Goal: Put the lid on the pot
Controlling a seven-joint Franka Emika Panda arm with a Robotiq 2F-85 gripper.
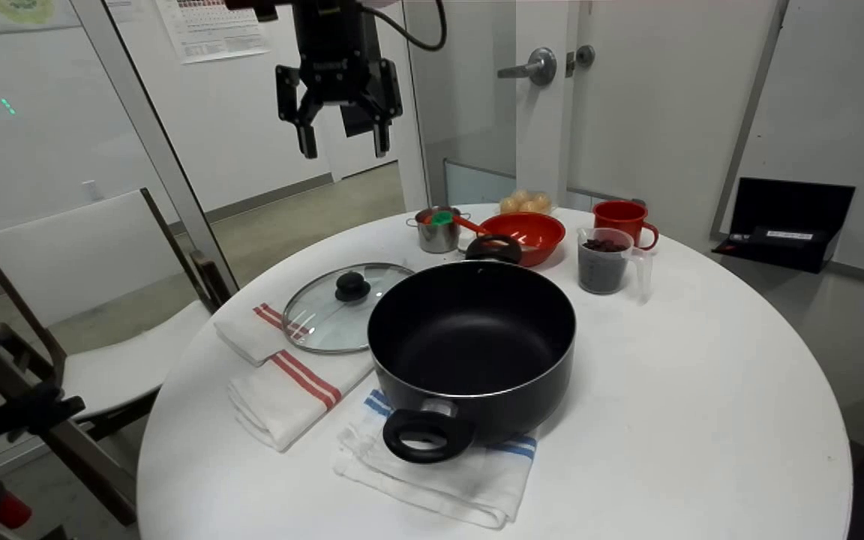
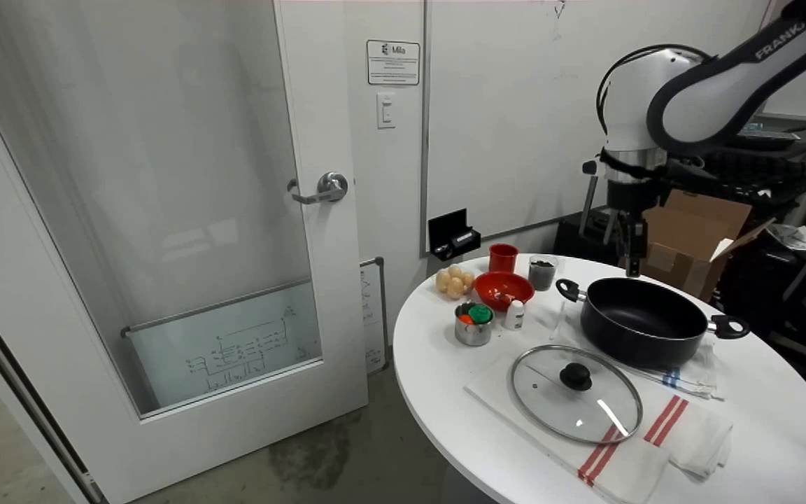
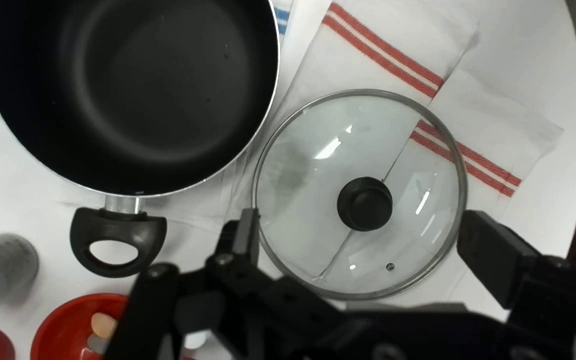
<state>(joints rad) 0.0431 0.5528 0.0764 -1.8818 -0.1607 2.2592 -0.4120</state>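
The clear glass lid with a metal rim and black knob shows in both exterior views (image 1: 353, 289) (image 2: 576, 378) and the wrist view (image 3: 365, 205). It lies knob up on white towels with red stripes, beside the pot. The wide black pot shows in both exterior views (image 1: 477, 330) (image 2: 644, 322) and the wrist view (image 3: 163, 90). It stands uncovered and empty on a blue-striped towel. My gripper is open and empty, pointing down high above the table, in both exterior views (image 1: 345, 150) (image 2: 632, 269). In the wrist view its fingers (image 3: 360, 217) appear either side of the lid, well above it.
Near the pot's far handle stand a red bowl (image 1: 544, 232), a small metal pot (image 1: 438, 236), a measuring cup (image 1: 601, 266) with dark contents and a red mug (image 1: 619, 217). Pale round items (image 2: 454, 281) and a white bottle (image 2: 515, 315) are close by. The round white table (image 1: 702, 405) has a curved edge.
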